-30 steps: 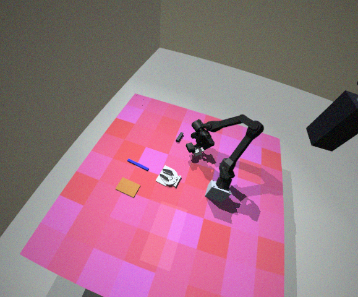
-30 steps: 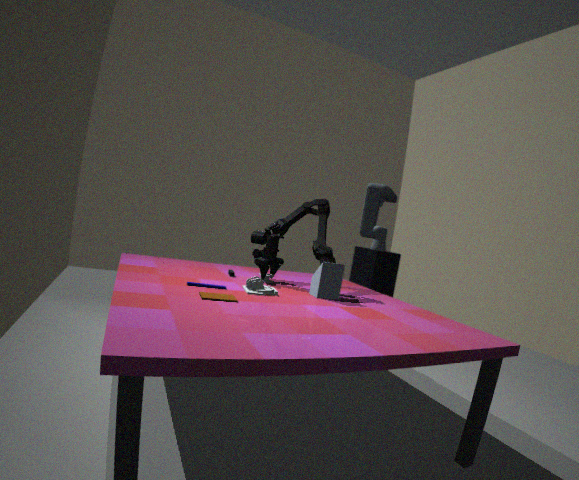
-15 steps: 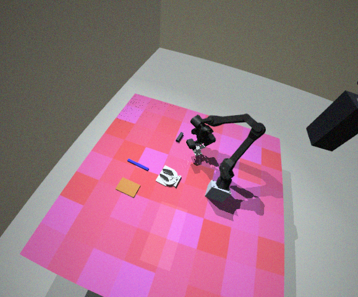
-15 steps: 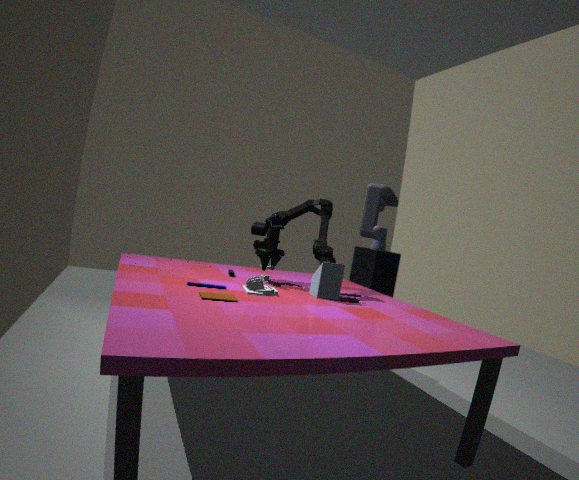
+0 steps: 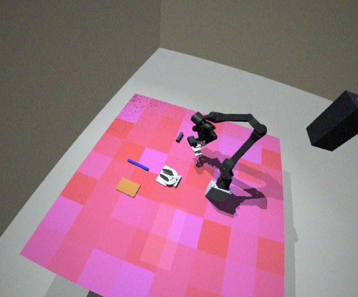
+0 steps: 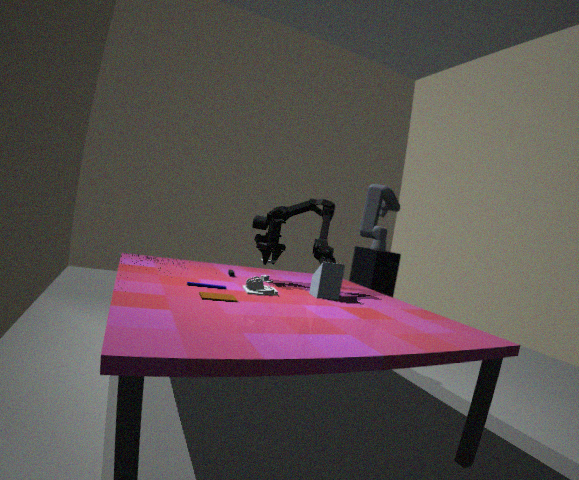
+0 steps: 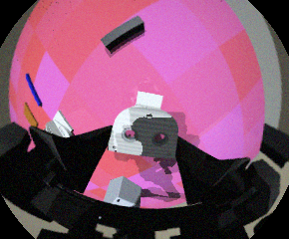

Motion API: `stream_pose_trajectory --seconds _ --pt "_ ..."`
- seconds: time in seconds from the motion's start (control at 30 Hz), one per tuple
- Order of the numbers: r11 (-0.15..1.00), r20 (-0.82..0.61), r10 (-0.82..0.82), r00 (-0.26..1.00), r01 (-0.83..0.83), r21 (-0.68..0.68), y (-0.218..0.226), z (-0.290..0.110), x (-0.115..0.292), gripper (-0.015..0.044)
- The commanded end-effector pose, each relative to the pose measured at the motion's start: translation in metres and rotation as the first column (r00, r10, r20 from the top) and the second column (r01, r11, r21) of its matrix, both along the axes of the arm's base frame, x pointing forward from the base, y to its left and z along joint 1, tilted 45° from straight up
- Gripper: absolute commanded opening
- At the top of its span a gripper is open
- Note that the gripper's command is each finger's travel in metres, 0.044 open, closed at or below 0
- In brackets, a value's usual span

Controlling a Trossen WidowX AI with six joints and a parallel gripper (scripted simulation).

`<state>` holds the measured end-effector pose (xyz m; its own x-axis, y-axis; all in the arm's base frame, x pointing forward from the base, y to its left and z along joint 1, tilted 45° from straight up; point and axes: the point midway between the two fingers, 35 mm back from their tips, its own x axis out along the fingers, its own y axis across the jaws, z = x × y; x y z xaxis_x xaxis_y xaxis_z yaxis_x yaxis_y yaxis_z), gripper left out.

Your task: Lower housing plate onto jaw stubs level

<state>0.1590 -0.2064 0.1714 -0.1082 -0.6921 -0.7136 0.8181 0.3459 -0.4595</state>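
Housing plate (image 5: 196, 150) (image 7: 144, 131) up off table, gripper (image 5: 196, 147) (image 6: 271, 262) (image 7: 144, 133) clamped on it, fingers fairly wide. Jaw assy (image 5: 169, 176) (image 6: 260, 285) (image 7: 60, 125) well apart; transport step, prob. next: swing over assy, align holes w/ stubs.

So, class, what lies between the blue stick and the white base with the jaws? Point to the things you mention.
Only bare pink and red tabletop (image 5: 204, 281), as the top view shows.
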Motion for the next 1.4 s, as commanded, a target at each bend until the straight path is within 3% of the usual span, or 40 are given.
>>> stream_pose_trajectory --seconds 0.0,1.37 --pt "1.000 -0.013 0.014 1.000 -0.014 0.006 0.003 -0.004 0.007 0.0351" --pt "0.960 -0.209 0.272 0.939 -0.248 0.134 0.073 -0.088 0.084 0.0351"
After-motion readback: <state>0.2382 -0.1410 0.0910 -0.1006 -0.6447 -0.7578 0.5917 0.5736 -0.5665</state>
